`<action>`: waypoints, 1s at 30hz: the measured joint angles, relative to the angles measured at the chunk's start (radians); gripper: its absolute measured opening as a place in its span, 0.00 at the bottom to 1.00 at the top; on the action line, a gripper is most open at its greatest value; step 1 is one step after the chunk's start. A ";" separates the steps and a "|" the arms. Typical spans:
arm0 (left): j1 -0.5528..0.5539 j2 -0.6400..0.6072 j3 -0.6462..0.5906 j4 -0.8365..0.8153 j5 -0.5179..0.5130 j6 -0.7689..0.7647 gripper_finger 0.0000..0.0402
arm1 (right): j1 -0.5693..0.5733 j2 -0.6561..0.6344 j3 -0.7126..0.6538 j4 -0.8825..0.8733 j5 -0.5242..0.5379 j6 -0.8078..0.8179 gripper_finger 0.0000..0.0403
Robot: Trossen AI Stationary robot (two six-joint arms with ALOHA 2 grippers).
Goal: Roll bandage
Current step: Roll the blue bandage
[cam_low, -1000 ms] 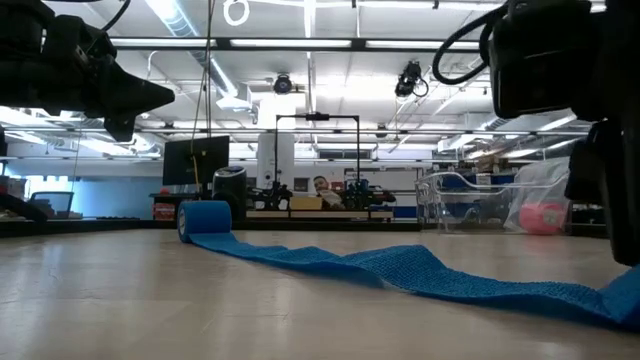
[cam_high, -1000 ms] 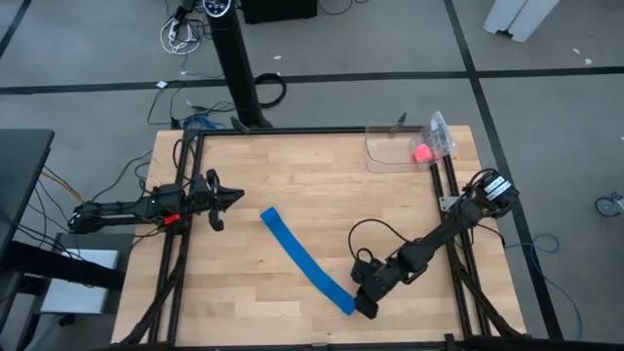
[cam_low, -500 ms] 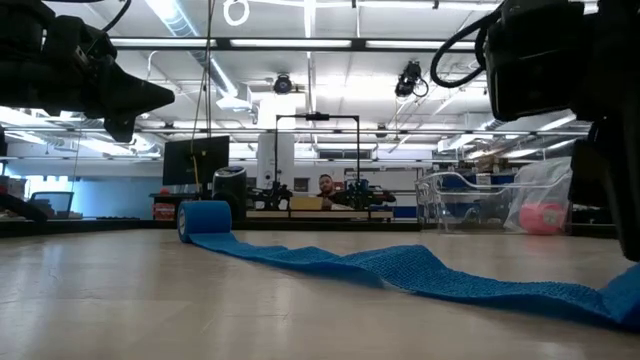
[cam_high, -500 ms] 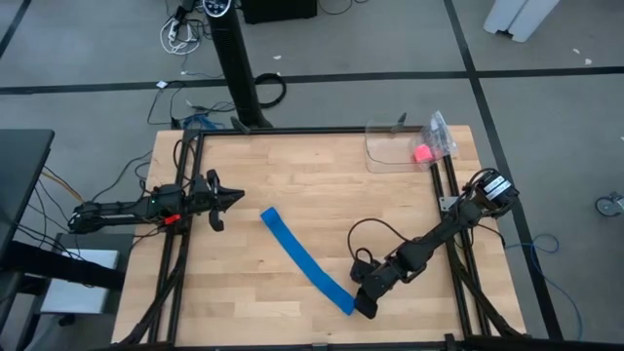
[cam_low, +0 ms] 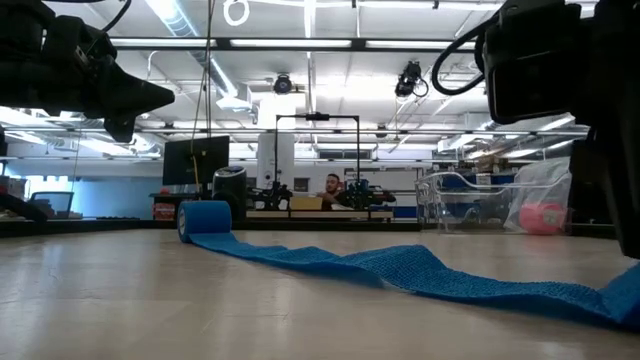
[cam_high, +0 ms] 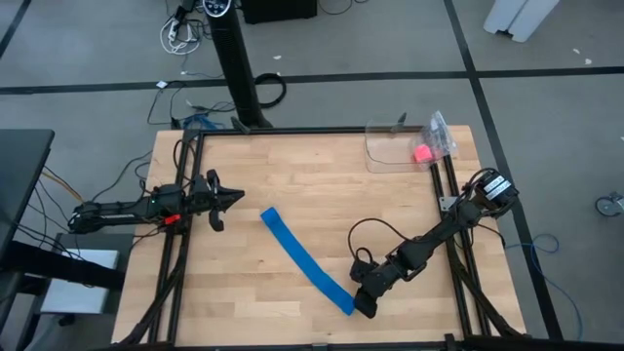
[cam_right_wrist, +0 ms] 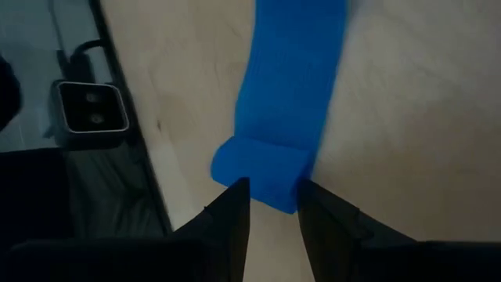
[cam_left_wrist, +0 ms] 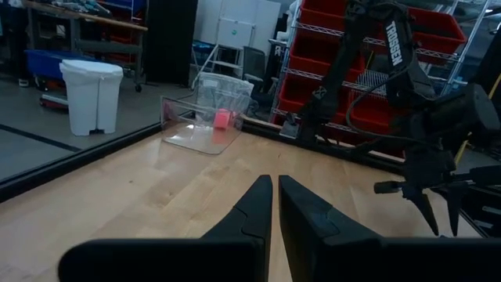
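The bright blue bandage [cam_high: 302,258] lies as a long flat strip slanting across the wooden table [cam_high: 292,166], from the middle toward the near right. Its far end [cam_low: 205,220] is curled up. Its near end [cam_right_wrist: 258,176] is folded over into a small roll. My right gripper [cam_high: 363,304] is at that near end, its two fingers part open around the roll. My left gripper [cam_high: 232,198] is shut and empty above the table's left side, pointing right, well clear of the bandage. My right gripper has the bandage's folded near end [cam_right_wrist: 274,200] between its two fingers [cam_right_wrist: 235,215], but does not pinch it yet. The fingers slant down from the far right. The end [cam_low: 625,292] rises slightly; the rest lies slack on the table.
A clear container [cam_high: 390,146] with a small pink ball [cam_high: 421,153] and a plastic bag stands at the far right corner. Black frame rails [cam_high: 444,214] run along the table's left and right sides. A person sits in the room far beyond the table [cam_low: 333,185].
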 joint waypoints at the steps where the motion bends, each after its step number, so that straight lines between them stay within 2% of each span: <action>1: 0.000 0.000 0.000 0.000 0.000 0.000 0.08 | 0.000 0.000 -0.004 0.007 0.000 -0.001 0.27; 20: 0.000 0.000 0.000 -0.001 0.000 0.000 0.08 | -0.001 0.001 -0.004 -0.003 0.002 0.022 0.27; 30: 0.000 0.000 0.000 -0.002 -0.001 0.000 0.08 | -0.001 0.033 -0.004 0.027 0.001 0.020 0.23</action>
